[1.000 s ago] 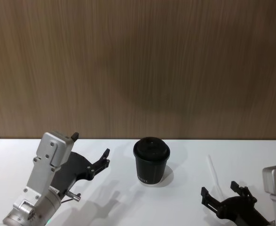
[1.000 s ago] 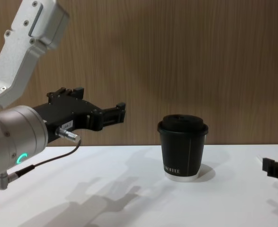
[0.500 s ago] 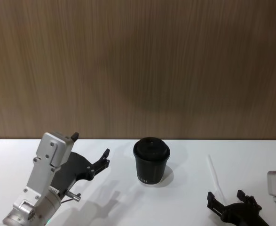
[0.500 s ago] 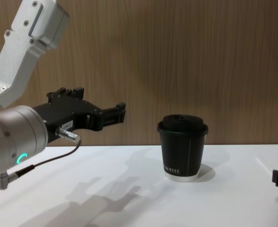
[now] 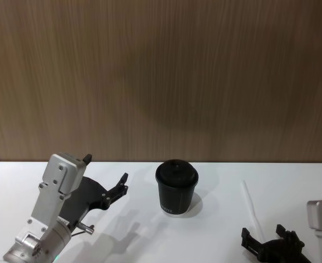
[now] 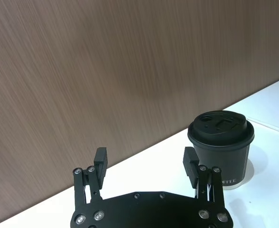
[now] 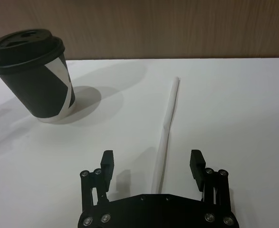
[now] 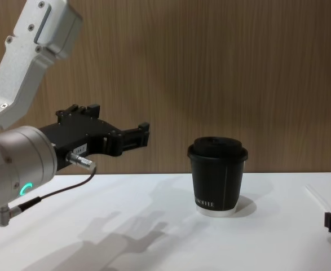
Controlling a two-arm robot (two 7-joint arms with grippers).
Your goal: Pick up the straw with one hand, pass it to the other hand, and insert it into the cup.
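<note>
White straw [image 5: 252, 207] lies at cup's [image 5: 176, 188] four o'clock, spread right gripper [image 5: 264, 234] astride it; left gripper [image 5: 106, 167] spread, nine o'clock

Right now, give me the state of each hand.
Left hand: open, empty, left of the lidded paper cup.
Right hand: open, empty, near the white straw.

Soft overhead light brightens the white table [image 5: 215, 238], leaving faint grey shadows beside the cup [image 5: 176, 189]

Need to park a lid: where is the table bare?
Bare table between the cup and the straw, and in front of the cup. Crowded at right: the open right gripper by the straw's near end. The open left gripper hangs at left.
</note>
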